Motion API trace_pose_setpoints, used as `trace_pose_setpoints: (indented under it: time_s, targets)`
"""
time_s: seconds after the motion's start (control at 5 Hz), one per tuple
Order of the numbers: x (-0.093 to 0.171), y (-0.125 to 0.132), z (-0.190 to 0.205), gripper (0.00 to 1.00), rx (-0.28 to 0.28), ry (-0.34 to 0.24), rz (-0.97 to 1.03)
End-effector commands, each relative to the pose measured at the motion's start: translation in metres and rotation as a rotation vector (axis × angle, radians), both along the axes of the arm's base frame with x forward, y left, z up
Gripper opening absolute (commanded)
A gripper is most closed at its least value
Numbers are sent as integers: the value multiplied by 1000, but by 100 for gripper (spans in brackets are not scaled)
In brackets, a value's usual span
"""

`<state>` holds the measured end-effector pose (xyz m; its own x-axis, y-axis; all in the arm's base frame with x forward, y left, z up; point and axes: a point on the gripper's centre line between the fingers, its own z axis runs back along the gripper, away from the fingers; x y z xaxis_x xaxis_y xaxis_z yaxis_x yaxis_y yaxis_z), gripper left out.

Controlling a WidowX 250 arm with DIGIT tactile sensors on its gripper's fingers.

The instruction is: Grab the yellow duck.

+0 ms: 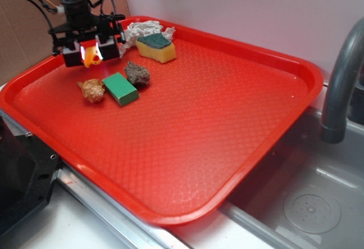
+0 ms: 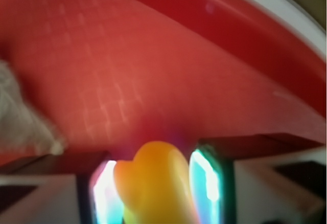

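Observation:
The yellow duck point(image 1: 92, 57) is clamped between my gripper's point(image 1: 91, 52) two fingers, held a little above the far left corner of the red tray point(image 1: 239, 90). In the wrist view the yellow duck point(image 2: 153, 183) fills the gap between the glowing pads point(image 2: 205, 185), blurred and glossy, with the tray floor below it. The gripper point(image 2: 155, 191) is shut on it.
On the tray sit a green block point(image 1: 120, 88), a lumpy tan shell-like object point(image 1: 92, 90), a dark rough lump point(image 1: 137, 73), a yellow sponge with green top point(image 1: 156, 47) and a crumpled white cloth point(image 1: 142, 30). A grey faucet point(image 1: 341, 78) and sink point(image 1: 307, 203) lie right.

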<state>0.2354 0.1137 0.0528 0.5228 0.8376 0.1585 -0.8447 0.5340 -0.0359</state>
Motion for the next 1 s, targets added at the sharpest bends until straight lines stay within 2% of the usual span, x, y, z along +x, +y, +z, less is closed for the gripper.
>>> trace_pose_setpoints:
  time_s: [0.0,0.2,0.4,0.6,0.8]
  targets:
    - [-33,-83,111,0,16,-176,-360]
    - [-37,-120,139,0,-38,-138,-519]
    - [-42,-134,165,0,-151,-125,-676]
    - [-39,-140,172,0,-201,-79,-720]
    - [-33,-124,163,0,-201,-74,-724]
